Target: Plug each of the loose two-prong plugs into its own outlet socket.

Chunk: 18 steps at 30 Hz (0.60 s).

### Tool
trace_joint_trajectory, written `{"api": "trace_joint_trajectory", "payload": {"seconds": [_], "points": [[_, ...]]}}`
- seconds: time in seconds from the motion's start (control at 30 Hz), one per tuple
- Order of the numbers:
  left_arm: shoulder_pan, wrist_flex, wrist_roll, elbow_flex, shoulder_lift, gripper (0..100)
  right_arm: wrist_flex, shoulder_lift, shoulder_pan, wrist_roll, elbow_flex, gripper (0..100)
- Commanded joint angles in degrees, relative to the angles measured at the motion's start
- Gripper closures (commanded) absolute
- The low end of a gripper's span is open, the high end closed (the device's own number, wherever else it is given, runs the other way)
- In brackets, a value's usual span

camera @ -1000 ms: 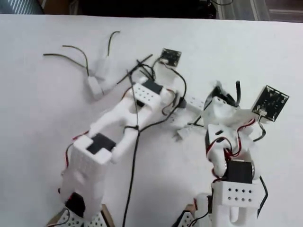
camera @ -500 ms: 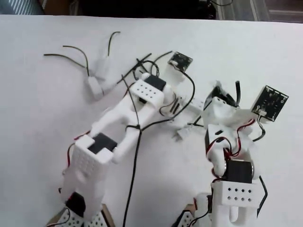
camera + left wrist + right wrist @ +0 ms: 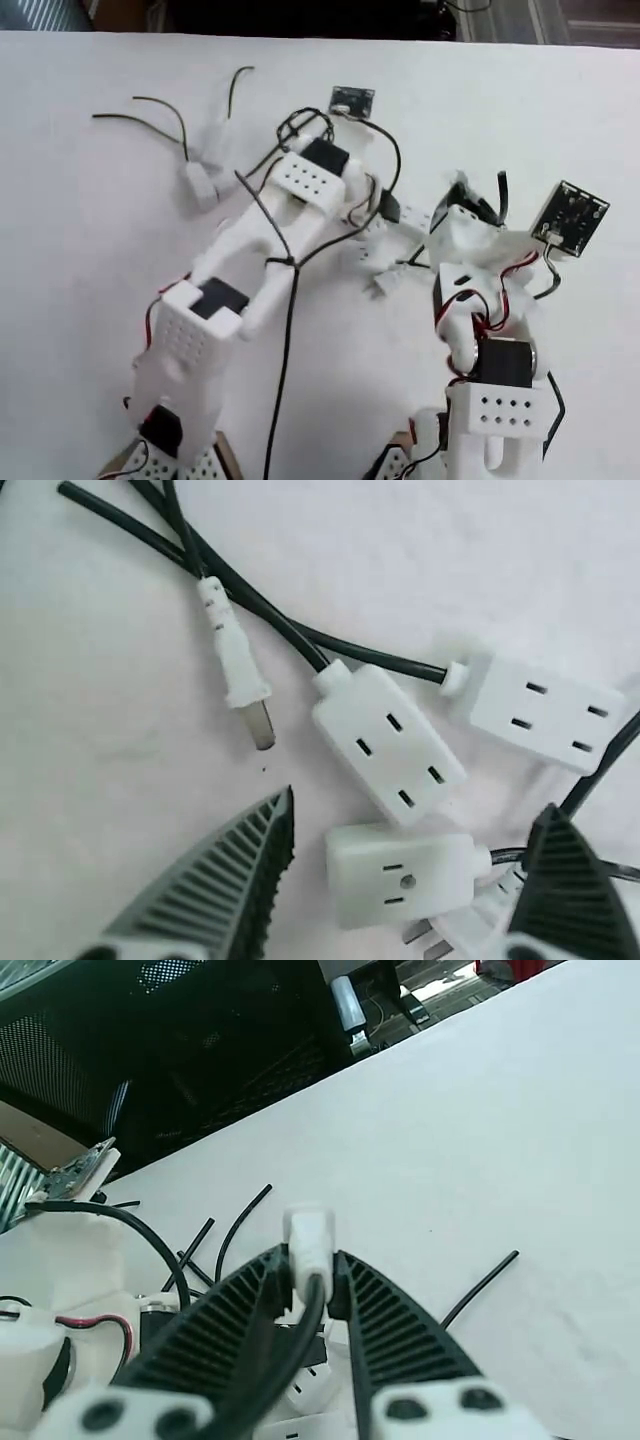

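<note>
The left arm (image 3: 262,235) is stretched low across the table (image 3: 90,300) toward its middle. The left gripper (image 3: 418,805) is held with its fingers spread wide above three white outlet sockets (image 3: 388,742), which are clustered together. One loose plug (image 3: 235,665) is seen lying just beside them, prongs bare. The right arm (image 3: 480,300) is reaching forward over the table. The right gripper (image 3: 310,1257) is pressed together on a second plug (image 3: 308,1232) — white, with a black cord (image 3: 300,1330) trailed between the fingers.

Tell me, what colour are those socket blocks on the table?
The sockets are white, on black cords; clearest in the left wrist view.
</note>
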Motion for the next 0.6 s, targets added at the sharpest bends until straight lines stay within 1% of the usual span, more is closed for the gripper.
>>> {"api": "trace_joint_trajectory", "payload": {"seconds": [0.0, 0.17, 0.23, 0.3, 0.33, 0.47, 0.57], "points": [[0.66, -3.34, 1.32, 1.41, -0.48, 65, -1.19, -0.92, 0.48, -0.35, -3.08, 98.1], [0.84, -12.57, 1.14, 9.93, -0.48, 68, -1.19, -0.92, 0.48, -0.35, -3.08, 98.1], [0.84, -15.12, 1.05, 12.31, -0.48, 71, -1.1, -0.92, 0.48, -0.35, -3.08, 98.1], [0.75, -15.47, 0.18, 12.92, -0.66, 74, -1.01, -0.92, 0.48, -0.35, -3.08, 98.1], [0.57, -15.47, -1.49, 13.19, -0.66, 76, -0.92, -0.92, 0.48, -0.35, -3.08, 98.1], [-0.13, -15.38, -8.0, 13.36, -0.66, 90, -0.92, -0.92, 0.4, -0.35, -3.08, 98.1], [-1.45, -14.68, -11.16, 13.01, -0.75, 97, -0.92, -0.92, 0.4, -0.35, -3.08, 98.1]]}}
